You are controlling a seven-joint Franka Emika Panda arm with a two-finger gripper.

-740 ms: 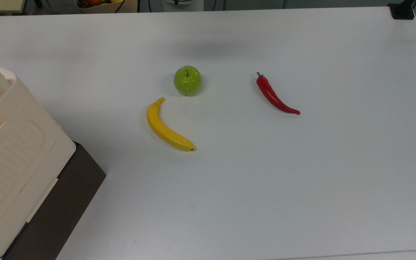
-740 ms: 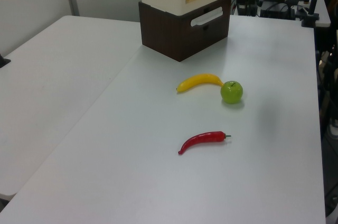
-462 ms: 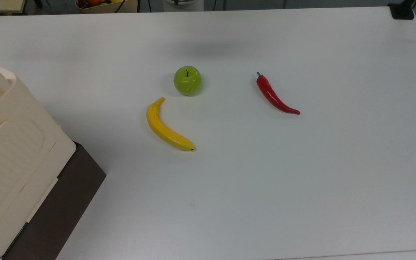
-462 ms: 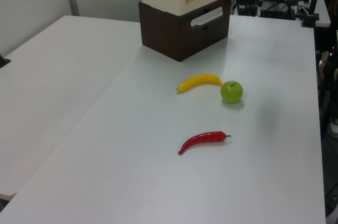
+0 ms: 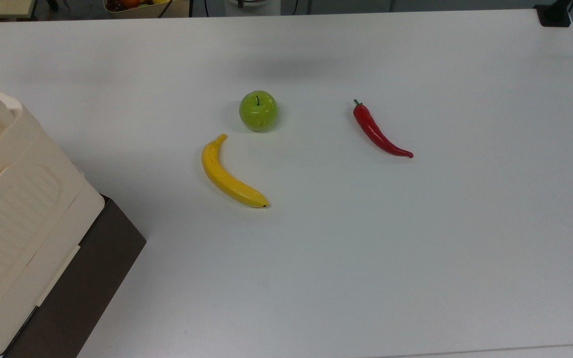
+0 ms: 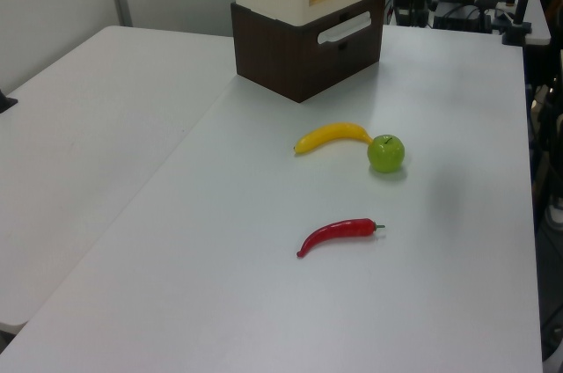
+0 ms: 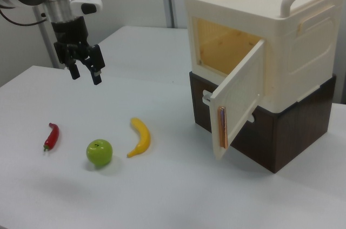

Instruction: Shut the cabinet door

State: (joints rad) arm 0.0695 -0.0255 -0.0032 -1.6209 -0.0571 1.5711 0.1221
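The cabinet door (image 7: pixel 238 99) hangs ajar from the cream cabinet (image 7: pixel 281 40) on its dark brown base (image 7: pixel 281 132), while the hand (image 7: pixel 85 72) hovers released, well apart, above the bench (image 7: pixel 162 196) near the red chili (image 7: pixel 50 136).

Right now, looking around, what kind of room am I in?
Probably a robotics lab. A robot arm's gripper hangs over a plain white table, where a toy-like banana, apple and chili lie beside a cream cabinet with its door open.
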